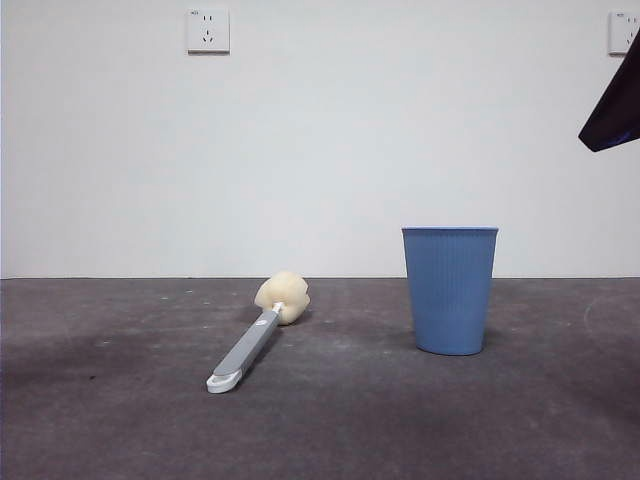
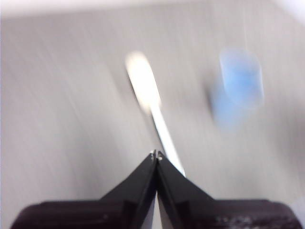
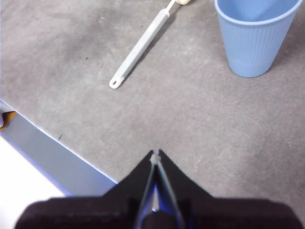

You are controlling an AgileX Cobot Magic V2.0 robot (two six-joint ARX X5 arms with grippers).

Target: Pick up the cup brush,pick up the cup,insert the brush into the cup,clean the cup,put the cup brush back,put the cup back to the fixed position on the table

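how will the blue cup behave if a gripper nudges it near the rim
The cup stands upright and looks like thin plastic and empty in the right wrist view, so it is probably light and may slide. It is tall and tapers to a narrower base, so a push near the rim could tip it. Its round wall would likely let it roll once down.

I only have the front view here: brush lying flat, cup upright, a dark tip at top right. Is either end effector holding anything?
Observer: No. The left end effector is shut on nothing; its picture is blurred, with the cup brush handle just beyond its tips.
Operator: And the right one?
Observer: The right end effector is shut too and holds nothing, above the table, apart from the cup.
Operator: Anything inside the cup?
Observer: The right wrist view looks past its rim; the inside it shows holds nothing.
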